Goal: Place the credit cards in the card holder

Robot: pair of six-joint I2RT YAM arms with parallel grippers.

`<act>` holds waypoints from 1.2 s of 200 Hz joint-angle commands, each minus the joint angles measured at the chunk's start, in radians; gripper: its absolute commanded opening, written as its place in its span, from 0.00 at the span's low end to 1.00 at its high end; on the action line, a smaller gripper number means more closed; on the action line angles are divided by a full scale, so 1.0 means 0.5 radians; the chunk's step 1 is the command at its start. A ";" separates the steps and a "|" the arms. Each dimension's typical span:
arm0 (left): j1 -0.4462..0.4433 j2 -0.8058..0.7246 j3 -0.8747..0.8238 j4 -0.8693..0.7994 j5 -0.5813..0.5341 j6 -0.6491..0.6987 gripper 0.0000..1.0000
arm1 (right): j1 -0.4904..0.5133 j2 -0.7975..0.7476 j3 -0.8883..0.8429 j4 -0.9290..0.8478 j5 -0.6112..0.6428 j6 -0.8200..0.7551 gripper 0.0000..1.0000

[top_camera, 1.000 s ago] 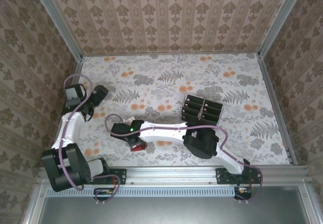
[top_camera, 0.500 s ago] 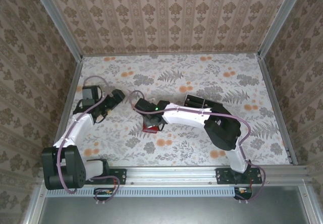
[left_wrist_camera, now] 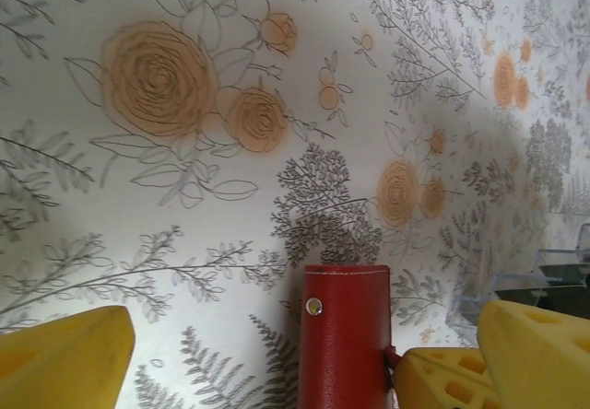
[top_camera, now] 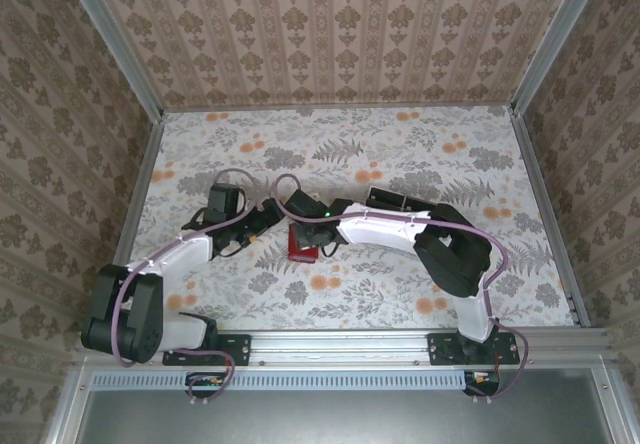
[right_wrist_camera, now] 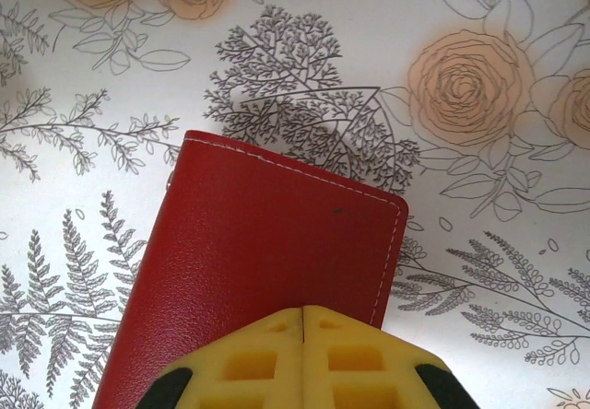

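As the right gripper (right_wrist_camera: 302,317) pinches shut on the card holder (right_wrist_camera: 267,243), it sits midway between the spread fingers (left_wrist_camera: 55,363) of the left gripper (left_wrist_camera: 300,321), long axis pointing away.

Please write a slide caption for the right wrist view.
Right gripper, shut, holds the red card holder by its edge over the floral table cover.

The surface (top_camera: 400,154) is pale, printed with orange roses and grey ferns, under soft, even light. Brown damask-striped paper covers the back wall (top_camera: 340,34) at 12 o'clock, the left wall (top_camera: 50,144) at 9 o'clock and the right wall (top_camera: 600,144) at 3 o'clock. A metal rail (top_camera: 350,342) runs along 6 o'clock.
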State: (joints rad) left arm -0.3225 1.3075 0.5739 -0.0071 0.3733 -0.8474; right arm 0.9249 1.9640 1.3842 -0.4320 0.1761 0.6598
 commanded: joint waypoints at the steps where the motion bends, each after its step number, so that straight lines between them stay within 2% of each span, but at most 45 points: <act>1: -0.051 0.023 -0.081 0.178 -0.043 -0.137 0.93 | -0.029 -0.112 -0.068 0.109 -0.066 0.058 0.00; 33: -0.125 0.092 -0.127 0.344 -0.041 -0.227 0.86 | -0.060 -0.135 -0.113 0.167 -0.113 0.100 0.00; 92: -0.233 0.201 -0.145 0.538 -0.045 -0.317 0.81 | -0.087 -0.157 -0.145 0.218 -0.157 0.147 0.00; 126: -0.251 0.239 -0.147 0.602 -0.055 -0.351 0.73 | -0.101 -0.172 -0.170 0.239 -0.159 0.171 0.00; 131: -0.313 0.246 -0.148 0.609 -0.058 -0.356 0.71 | -0.100 -0.174 -0.173 0.238 -0.159 0.174 0.00; 168: -0.369 0.310 -0.165 0.725 -0.068 -0.406 0.61 | -0.111 -0.194 -0.200 0.261 -0.162 0.190 0.00; 184: -0.393 0.342 -0.168 0.775 -0.068 -0.422 0.54 | -0.115 -0.205 -0.212 0.274 -0.165 0.198 0.00; 205: -0.407 0.375 -0.177 0.828 -0.076 -0.437 0.39 | -0.120 -0.214 -0.232 0.284 -0.165 0.204 0.00; 240: -0.405 0.367 -0.224 0.920 -0.134 -0.430 0.03 | -0.144 -0.271 -0.311 0.290 -0.153 0.217 0.00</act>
State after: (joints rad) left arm -0.5224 1.4933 0.4831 0.3996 0.3370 -1.0668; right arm 0.8661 1.8915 1.2633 -0.3031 0.0959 0.7444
